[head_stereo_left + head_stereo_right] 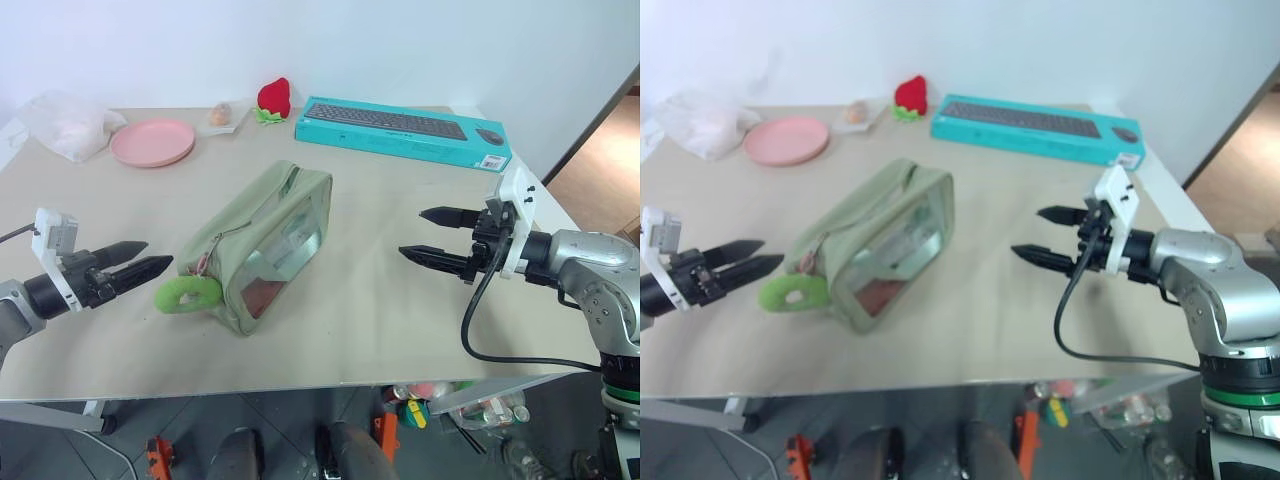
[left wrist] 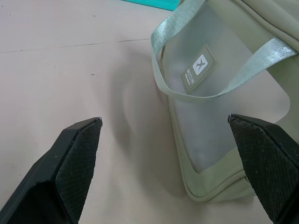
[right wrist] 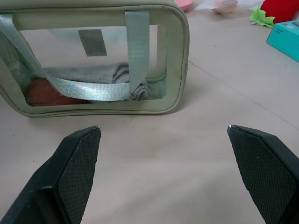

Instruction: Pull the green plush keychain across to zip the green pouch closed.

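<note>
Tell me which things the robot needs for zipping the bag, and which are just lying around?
Needed: green pouch, green plush keychain, left gripper, right gripper.

Just lying around: pink plate, plush strawberry, teal keyboard box, white plastic bag.

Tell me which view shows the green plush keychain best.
The left eye view: the green plush keychain lies in full sight at the green pouch's near end. The right eye view shows it equally whole. The wrist views show pouch panels and straps.

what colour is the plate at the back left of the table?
Pink. The plate shows best in the left eye view, near the table's far left corner.
</note>
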### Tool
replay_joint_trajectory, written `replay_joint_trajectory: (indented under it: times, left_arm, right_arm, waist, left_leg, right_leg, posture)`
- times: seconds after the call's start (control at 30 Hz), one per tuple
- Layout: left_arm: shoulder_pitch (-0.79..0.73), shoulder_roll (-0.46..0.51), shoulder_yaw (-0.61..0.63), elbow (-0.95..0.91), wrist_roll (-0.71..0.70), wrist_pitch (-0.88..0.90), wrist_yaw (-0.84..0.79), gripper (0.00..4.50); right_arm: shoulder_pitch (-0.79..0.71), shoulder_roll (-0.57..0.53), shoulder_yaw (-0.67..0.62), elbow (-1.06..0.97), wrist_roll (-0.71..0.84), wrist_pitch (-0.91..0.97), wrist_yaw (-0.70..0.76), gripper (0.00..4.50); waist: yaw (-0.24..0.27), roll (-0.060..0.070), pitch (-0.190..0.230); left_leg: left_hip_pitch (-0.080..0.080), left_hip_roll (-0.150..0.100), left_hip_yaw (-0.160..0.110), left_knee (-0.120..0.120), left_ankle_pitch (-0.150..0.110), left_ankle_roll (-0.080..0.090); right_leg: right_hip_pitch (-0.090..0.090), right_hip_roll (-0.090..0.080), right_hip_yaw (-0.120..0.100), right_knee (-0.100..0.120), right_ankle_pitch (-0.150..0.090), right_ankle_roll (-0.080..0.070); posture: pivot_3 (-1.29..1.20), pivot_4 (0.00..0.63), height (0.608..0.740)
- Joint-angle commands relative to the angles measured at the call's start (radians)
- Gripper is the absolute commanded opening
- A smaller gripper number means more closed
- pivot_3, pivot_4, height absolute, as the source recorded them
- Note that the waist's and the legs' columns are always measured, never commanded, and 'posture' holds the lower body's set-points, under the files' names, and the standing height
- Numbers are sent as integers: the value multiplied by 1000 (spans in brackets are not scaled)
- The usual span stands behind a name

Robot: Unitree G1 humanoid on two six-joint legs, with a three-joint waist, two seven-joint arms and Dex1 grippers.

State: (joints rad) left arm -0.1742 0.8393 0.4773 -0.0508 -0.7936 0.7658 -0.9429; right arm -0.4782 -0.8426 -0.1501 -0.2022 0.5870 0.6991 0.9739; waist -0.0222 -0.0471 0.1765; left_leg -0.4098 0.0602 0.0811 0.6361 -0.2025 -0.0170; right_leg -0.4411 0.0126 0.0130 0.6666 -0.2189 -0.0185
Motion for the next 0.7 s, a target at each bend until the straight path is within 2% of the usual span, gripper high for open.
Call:
replay_joint_trajectory:
  times: [0.03,0.17,0.3,0.4,0.53,0.7]
  left_arm:
    - [-43,41,43,-47,-24,-13,-7,4479]
    - [-190,76,15,-99,-76,12,-13,4479]
    - [-304,74,-2,-130,-155,38,-23,4479]
    - [-286,85,-6,-212,-184,-12,-129,4479]
    - [-250,88,-19,-284,-218,-4,-175,4479]
    - [-240,79,-22,-310,-262,14,-152,4479]
  right_arm:
    - [-64,-23,11,-2,-23,-42,18,4500]
    - [-229,-23,136,95,-141,-149,85,4500]
    - [-406,19,233,189,-217,-246,157,4500]
    - [-507,60,313,238,-273,-324,230,4500]
    - [-613,131,438,333,-390,-467,314,4500]
    - [-739,244,528,522,-518,-639,337,4500]
  waist:
    - [-1,0,0]
    - [-1,0,1]
    - [-3,1,1]
    - [-11,0,1]
    - [-12,0,1]
    - [-15,1,1]
  left_leg:
    - [0,0,0,0,0,0]
    - [-3,1,-1,3,1,0]
    - [1,0,2,1,0,0]
    - [0,0,3,0,0,0]
    - [-1,2,1,0,-3,-1]
    - [-1,2,1,0,-3,-2]
  right_leg:
    - [0,0,0,0,0,0]
    - [-2,2,-2,0,3,-1]
    - [0,1,1,0,2,0]
    - [-1,3,2,0,1,-1]
    - [-1,4,1,0,-3,-2]
    - [-2,5,1,1,-3,-3]
  posture:
    - [0,150,740]
    - [0,150,740]
    - [0,150,740]
    - [0,150,740]
    - [0,150,740]
    - [0,150,740]
